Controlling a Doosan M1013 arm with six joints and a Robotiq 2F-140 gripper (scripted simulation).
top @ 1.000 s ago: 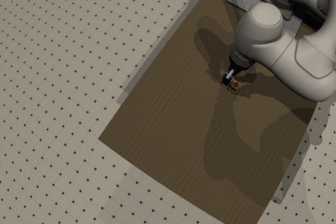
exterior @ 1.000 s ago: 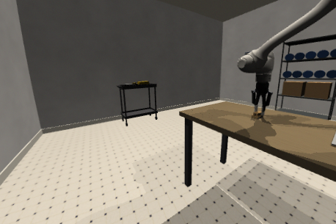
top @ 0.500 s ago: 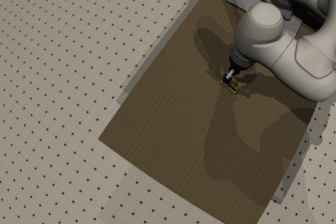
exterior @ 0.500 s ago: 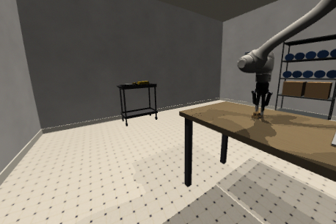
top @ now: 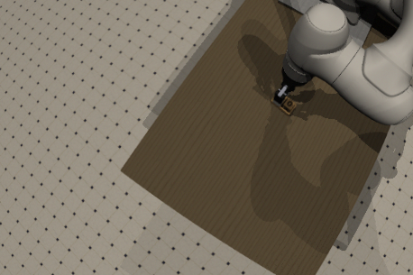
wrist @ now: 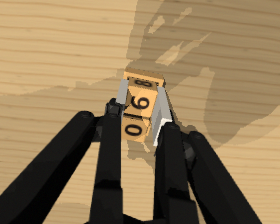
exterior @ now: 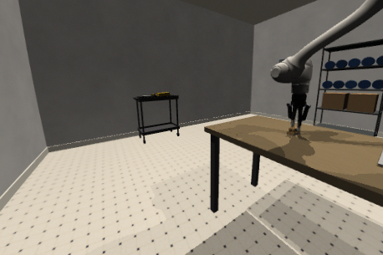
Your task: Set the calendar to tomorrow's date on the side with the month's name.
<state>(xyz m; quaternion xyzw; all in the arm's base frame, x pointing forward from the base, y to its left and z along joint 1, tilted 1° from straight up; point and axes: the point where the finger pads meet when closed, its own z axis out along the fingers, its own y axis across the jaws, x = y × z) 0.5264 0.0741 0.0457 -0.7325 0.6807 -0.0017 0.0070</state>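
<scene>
My gripper (wrist: pixel 140 94) is clenched narrowly on a calendar cube (wrist: pixel 139 104), one finger (wrist: pixel 112 150) pressed against each side. The cube shows 9 and 0 faces and sits low over the wooden table (wrist: pixel 51 55), near its middle.
</scene>
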